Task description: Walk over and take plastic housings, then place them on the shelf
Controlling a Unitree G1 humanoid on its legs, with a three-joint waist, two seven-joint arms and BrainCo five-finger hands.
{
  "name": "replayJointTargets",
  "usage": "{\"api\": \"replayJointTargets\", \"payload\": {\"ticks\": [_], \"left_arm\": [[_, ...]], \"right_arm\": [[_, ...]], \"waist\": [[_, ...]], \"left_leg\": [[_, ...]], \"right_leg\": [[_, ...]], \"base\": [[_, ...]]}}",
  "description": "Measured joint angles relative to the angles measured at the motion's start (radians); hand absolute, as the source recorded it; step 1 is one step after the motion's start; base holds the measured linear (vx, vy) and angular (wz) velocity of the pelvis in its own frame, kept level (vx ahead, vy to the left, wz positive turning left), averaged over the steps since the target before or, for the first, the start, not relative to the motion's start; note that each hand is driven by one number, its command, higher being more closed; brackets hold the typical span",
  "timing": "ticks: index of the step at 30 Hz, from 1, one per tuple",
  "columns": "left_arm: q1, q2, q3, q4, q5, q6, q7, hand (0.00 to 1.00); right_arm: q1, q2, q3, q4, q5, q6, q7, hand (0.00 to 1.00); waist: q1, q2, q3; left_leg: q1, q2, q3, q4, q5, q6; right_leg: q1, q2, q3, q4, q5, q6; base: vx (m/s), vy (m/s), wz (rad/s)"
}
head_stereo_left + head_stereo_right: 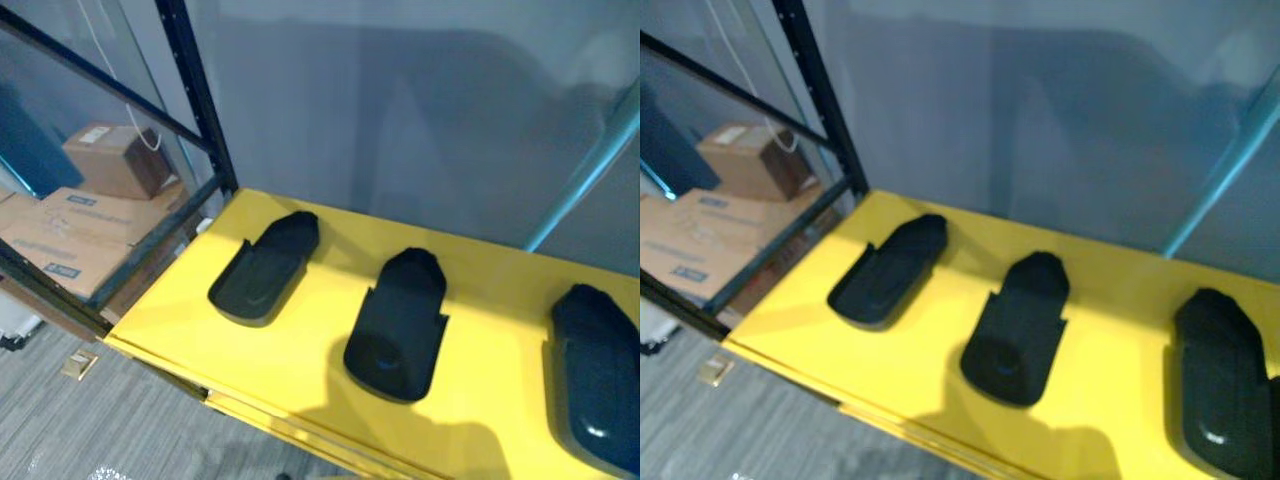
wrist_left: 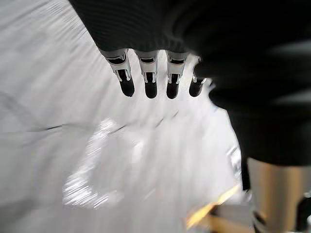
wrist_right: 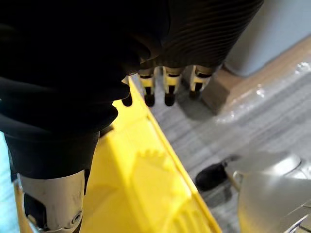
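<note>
Black moulded plastic housings (image 1: 398,325) at 12 o'clock: probably light, rigid, slick, so grip across side edges; left hand (image 2: 150,82) and right hand (image 3: 167,90) straight-fingered, empty.

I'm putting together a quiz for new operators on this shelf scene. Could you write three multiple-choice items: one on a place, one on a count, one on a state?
1. How do the black housings lie?
A. stacked in one pile
B. side by side on the yellow shelf
C. standing on end

2. How many housings are there?
A. one
B. three
C. five

3. What state are the left hand and the right hand in?
A. both open, holding nothing
B. both curled round a housing
C. one open, one shut on a housing

Answers:
1 B: each housing lies flat on the yellow shelf, apart from the others.
2 B: the eye views show three in a row.
3 A: each wrist view shows straight fingers with nothing between them.
</note>
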Motion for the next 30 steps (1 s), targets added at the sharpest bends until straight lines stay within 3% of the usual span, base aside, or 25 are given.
{"api": "replayJointTargets", "payload": {"ticks": [5, 6, 13, 16, 19, 21, 22, 23, 24, 25, 27, 29, 30], "left_arm": [[-0.003, -0.006, -0.091, 0.012, 0.028, 0.086, -0.139, 0.0], [-0.008, -0.005, -0.207, 0.017, 0.081, 0.184, -0.251, 0.0], [-0.052, -0.002, -0.307, 0.028, 0.087, 0.193, -0.278, 0.0], [-0.055, 0.0, -0.392, 0.019, 0.214, 0.21, -0.315, 0.0], [-0.089, 0.007, -0.444, -0.008, 0.234, 0.227, -0.317, 0.0], [-0.118, 0.03, -0.444, -0.031, 0.239, 0.226, -0.306, 0.0], [-0.122, 0.04, -0.435, -0.055, 0.239, 0.226, -0.303, 0.0], [-0.122, 0.04, -0.426, -0.065, 0.239, 0.227, -0.301, 0.0], [-0.122, 0.045, -0.41, -0.084, 0.239, 0.228, -0.295, 0.0], [-0.122, 0.057, -0.411, -0.085, 0.239, 0.231, -0.292, 0.0], [-0.112, 0.076, -0.411, -0.084, 0.236, 0.241, -0.287, 0.0], [-0.107, 0.091, -0.411, -0.08, 0.226, 0.255, -0.283, 0.0], [-0.107, 0.107, -0.411, -0.075, 0.221, 0.264, -0.284, 0.0]], "right_arm": [[-0.025, 0.001, -0.004, 0.0, 0.026, -0.001, -0.007, 0.0], [-0.034, 0.004, -0.001, 0.0, 0.04, -0.001, -0.008, 0.0], [-0.038, 0.012, 0.019, -0.016, 0.04, -0.007, -0.008, 0.0], [-0.037, 0.026, 0.065, -0.033, 0.036, -0.051, -0.007, 0.0], [-0.037, 0.037, 0.127, -0.07, -0.01, -0.114, -0.003, 0.0], [-0.026, 0.043, 0.155, -0.087, -0.044, -0.131, 0.003, 0.0], [-0.041, 0.043, 0.177, -0.09, -0.045, -0.14, 0.004, 0.0], [-0.051, 0.043, 0.186, -0.091, -0.045, -0.146, 0.005, 0.0], [-0.068, 0.043, 0.194, -0.099, -0.042, -0.148, 0.005, 0.0], [-0.067, 0.043, 0.202, -0.098, -0.04, -0.147, 0.005, 0.0], [-0.071, 0.048, 0.221, -0.097, -0.04, -0.146, 0.005, 0.0], [-0.094, 0.057, 0.246, -0.096, -0.04, -0.145, 0.005, 0.0], [-0.116, 0.069, 0.254, -0.094, -0.04, -0.145, 0.005, 0.0]], "waist": [[-0.016, -0.002, 0.018], [-0.022, 0.004, 0.021], [-0.034, -0.016, 0.034], [-0.035, -0.018, 0.044], [-0.038, -0.024, 0.065], [-0.04, -0.027, 0.072], [-0.034, -0.028, 0.075], [-0.027, -0.009, 0.081], [-0.026, -0.003, 0.092], [-0.023, -0.005, 0.091], [0.0, -0.013, 0.085], [0.014, -0.038, 0.074], [0.027, -0.066, 0.071]], "left_leg": [[0.013, 0.005, 0.027, 0.0, -0.005, -0.005], [0.021, 0.01, 0.077, 0.0, -0.014, -0.01], [0.044, 0.013, 0.129, 0.001, -0.019, -0.01], [0.076, 0.019, 0.194, 0.001, -0.035, -0.015], [0.085, 0.019, 0.276, 0.002, -0.044, -0.01], [0.075, 0.031, 0.326, 0.017, -0.052, 0.004], [0.031, 0.053, 0.354, 0.069, -0.07, 0.032], [0.009, 0.084, 0.37, 0.086, -0.082, 0.044], [-0.01, 0.108, 0.389, 0.103, -0.083, 0.036], [-0.024, 0.115, 0.389, 0.12, -0.082, 0.036], [-0.057, 0.13, 0.386, 0.152, -0.077, 0.041], [-0.123, 0.132, 0.377, 0.204, -0.075, 0.044], [-0.174, 0.13, 0.379, 0.259, -0.075, 0.044]], "right_leg": [[-0.003, 0.009, 0.025, 0.001, 0.001, 0.002], [-0.018, 0.012, 0.07, 0.001, 0.003, 0.003], [-0.022, 0.016, 0.106, 0.001, 0.006, 0.001], [-0.035, 0.025, 0.179, 0.002, 0.021, -0.002], [-0.088, 0.026, 0.248, 0.026, 0.045, 0.009], [-0.113, 0.037, 0.21, 0.016, 0.115, 0.012], [-0.151, 0.056, 0.194, 0.009, 0.188, 0.023], [-0.162, 0.067, 0.185, -0.01, 0.221, 0.028], [-0.203, 0.054, 0.105, 0.134, 0.162, -0.027], [-0.222, 0.001, 0.044, 0.343, 0.058, -0.049], [-0.194, -0.071, 0.017, 0.513, -0.009, -0.017], [-0.159, -0.104, 0.041, 0.469, 0.005, 0.02], [-0.121, -0.11, 0.066, 0.355, 0.104, 0.035]], "base": [[0.01, -0.006, -0.21], [0.07, 0.003, -0.42], [0.02, 0.004, -0.2], [-0.03, 0.036, -0.71], [-0.07, 0.066, -0.91], [-0.18, -0.031, -0.62], [-0.24, -0.075, -0.62], [-0.02, -0.007, -0.69], [0.32, 0.081, -0.39], [0.54, 0.135, -0.21], [0.54, 0.092, 0.02], [0.24, -0.036, -0.06], [-0.03, -0.168, -0.11]]}}
